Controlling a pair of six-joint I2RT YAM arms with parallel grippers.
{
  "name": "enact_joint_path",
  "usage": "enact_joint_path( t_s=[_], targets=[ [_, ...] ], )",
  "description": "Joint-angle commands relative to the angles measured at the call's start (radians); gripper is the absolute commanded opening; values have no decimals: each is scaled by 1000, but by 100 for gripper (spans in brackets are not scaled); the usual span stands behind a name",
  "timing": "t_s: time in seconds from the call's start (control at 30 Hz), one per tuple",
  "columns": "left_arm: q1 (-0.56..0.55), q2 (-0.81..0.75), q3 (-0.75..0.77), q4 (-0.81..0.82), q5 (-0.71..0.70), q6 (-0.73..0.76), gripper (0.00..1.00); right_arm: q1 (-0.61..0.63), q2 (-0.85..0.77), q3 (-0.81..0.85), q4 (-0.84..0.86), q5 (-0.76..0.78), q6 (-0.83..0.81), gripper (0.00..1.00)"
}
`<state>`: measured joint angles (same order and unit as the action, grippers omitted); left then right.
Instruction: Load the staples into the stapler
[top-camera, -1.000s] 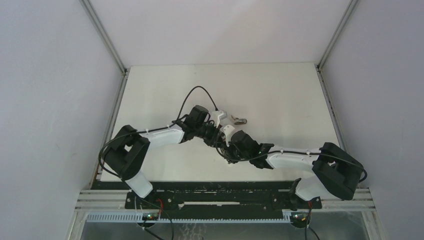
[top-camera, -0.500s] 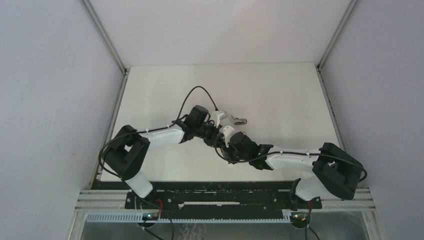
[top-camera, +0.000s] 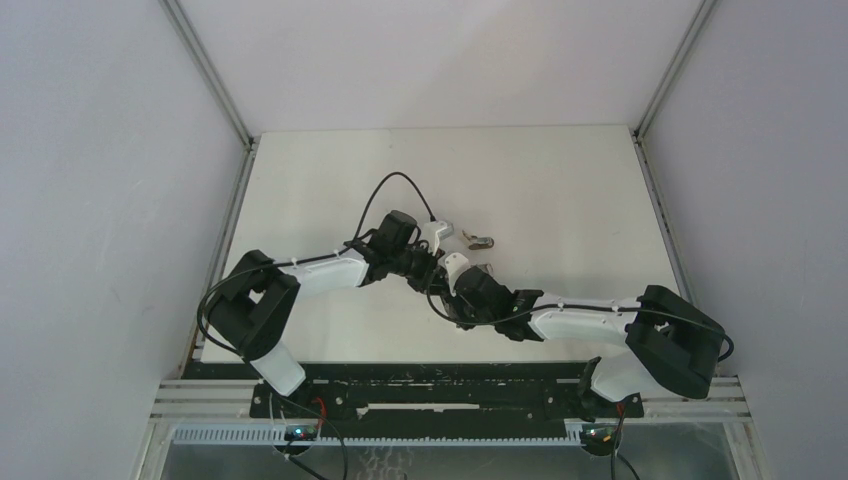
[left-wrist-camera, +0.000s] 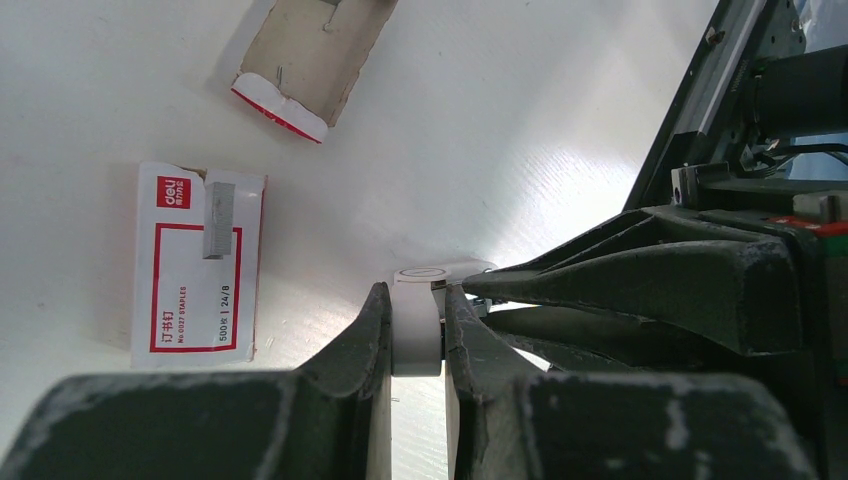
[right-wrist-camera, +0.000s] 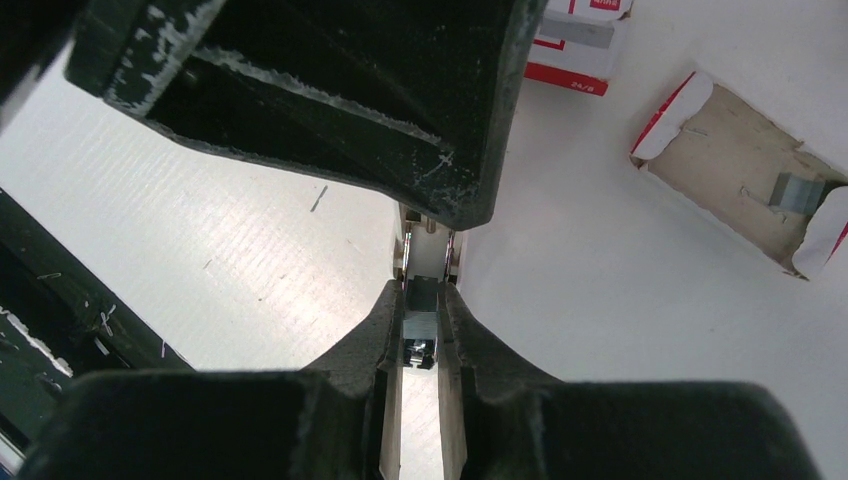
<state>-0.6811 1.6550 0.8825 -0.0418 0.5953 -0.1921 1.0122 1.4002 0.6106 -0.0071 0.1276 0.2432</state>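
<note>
**Right wrist view: staples at the stapler's mouth, little room for error**

In the right wrist view the right gripper (right-wrist-camera: 422, 300) has its jaws drawn narrow on a small silvery block, by my reading the staples (right-wrist-camera: 420, 328), at lower centre of the frame. Just above, the metal rails of the tiny white stapler (right-wrist-camera: 425, 250) meet the block. Whether it has entered the channel I cannot tell. In the left wrist view the left gripper (left-wrist-camera: 416, 298) is clamped narrow on the stapler's white body, lower centre, and the right gripper's tips come in from the right, almost touching it.

Risks, as I judge them:
- A slightly tilted block could catch on a rail and jam or snap.
- A push along the channel could twist the stapler in its thin grip or slide it out.
- The crowded fingertips could knock each other.

A dropped block would land on the table (left-wrist-camera: 520, 120). A spare strip (left-wrist-camera: 218, 228) lies on the red-and-white staple box (left-wrist-camera: 195, 300) at left, and an open cardboard tray (left-wrist-camera: 310, 50) sits at upper left.
</note>
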Motion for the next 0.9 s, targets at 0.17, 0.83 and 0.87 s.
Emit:
enact_joint_path(
  t_s=[0.17,0.83,0.87],
  targets=[
    [-8,-24,6,17,-19,-18,0,12,-20,19,-84,32,23,10],
    [-8,-24,4,19,-9,-17,0,13,-110,90,-143,10,69,50],
    [-7,-24,3,19,-9,-18,0,11,-122,91,-145,10,74,50]
  ],
)
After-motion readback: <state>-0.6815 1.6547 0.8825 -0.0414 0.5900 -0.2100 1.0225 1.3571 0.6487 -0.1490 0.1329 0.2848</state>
